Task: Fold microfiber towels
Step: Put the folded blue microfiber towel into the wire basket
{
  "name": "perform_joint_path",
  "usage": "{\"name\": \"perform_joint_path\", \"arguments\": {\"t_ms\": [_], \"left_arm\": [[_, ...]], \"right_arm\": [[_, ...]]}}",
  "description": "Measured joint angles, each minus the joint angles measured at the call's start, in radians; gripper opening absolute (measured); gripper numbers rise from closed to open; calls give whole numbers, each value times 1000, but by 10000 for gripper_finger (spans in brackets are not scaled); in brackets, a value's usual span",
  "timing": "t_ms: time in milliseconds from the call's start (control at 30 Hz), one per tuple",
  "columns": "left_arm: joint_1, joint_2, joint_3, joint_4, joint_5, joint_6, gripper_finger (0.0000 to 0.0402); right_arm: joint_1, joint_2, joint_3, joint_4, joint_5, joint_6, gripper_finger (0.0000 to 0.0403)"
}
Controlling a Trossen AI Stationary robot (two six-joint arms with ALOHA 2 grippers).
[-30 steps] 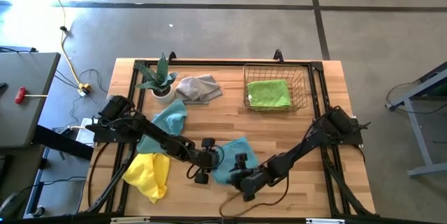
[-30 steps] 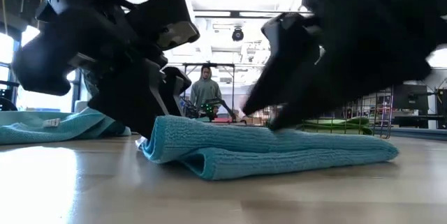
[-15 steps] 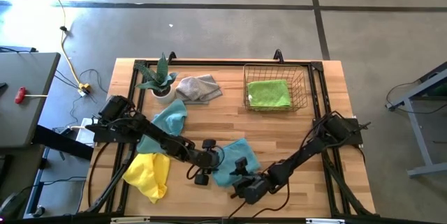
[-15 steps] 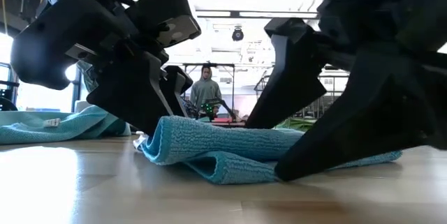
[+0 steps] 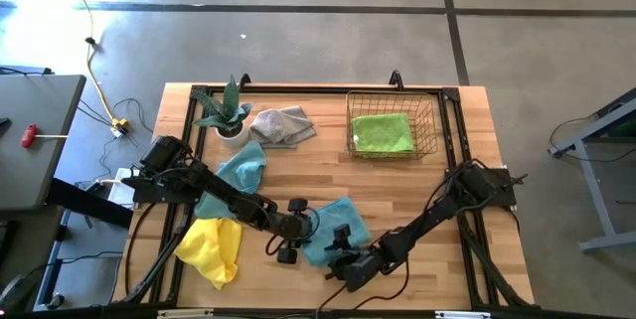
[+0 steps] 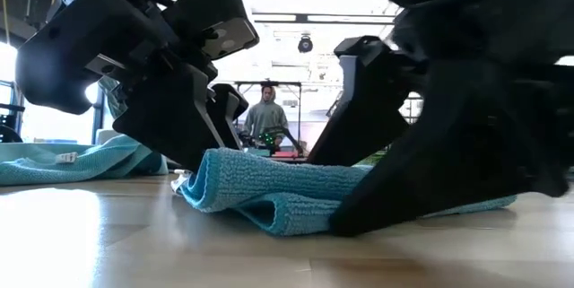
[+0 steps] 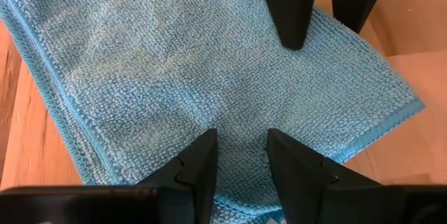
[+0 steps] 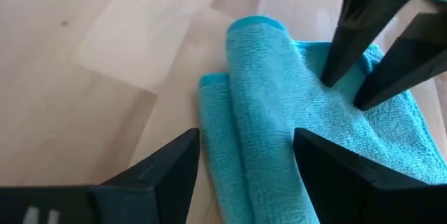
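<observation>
The soft light blue microfiber towel (image 5: pixel 333 228) lay half-folded near the table's front centre. The left gripper (image 7: pixel 241 155), fingers partly apart, pinned its top layer; the right gripper (image 8: pixel 244 155), fingers wide apart, straddled the near folded edge. Best press evenly, keeping edges aligned.

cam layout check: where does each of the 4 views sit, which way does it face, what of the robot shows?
High: overhead, angled down; table, both arms, wire basket.
Low: table height, level across; both grippers around the blue towel, a person behind.
Left wrist: past the left gripper pressing the towel, right fingers beyond.
Right wrist: past the open right gripper to the towel's fold.
Shared: all four show that towel.
</observation>
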Motion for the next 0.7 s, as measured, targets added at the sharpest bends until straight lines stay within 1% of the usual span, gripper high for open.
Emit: {"name": "perform_joint_path", "arguments": {"t_ms": [233, 300, 367, 500, 700], "left_arm": [[0, 0, 0, 30, 0, 0, 117], [0, 0, 0, 39, 0, 0, 117], [0, 0, 0, 49, 0, 0, 117], [0, 0, 0, 49, 25, 0, 117], [0, -6, 0, 42, 53, 3, 117]], "right_arm": [[-25, 1, 0, -2, 11, 6, 226], [-29, 1, 0, -3, 11, 8, 221], [-31, 2, 0, -5, 11, 36, 206], [-32, 2, 0, -11, -20, 103, 153], [-30, 2, 0, -13, -67, 209, 38]]}}
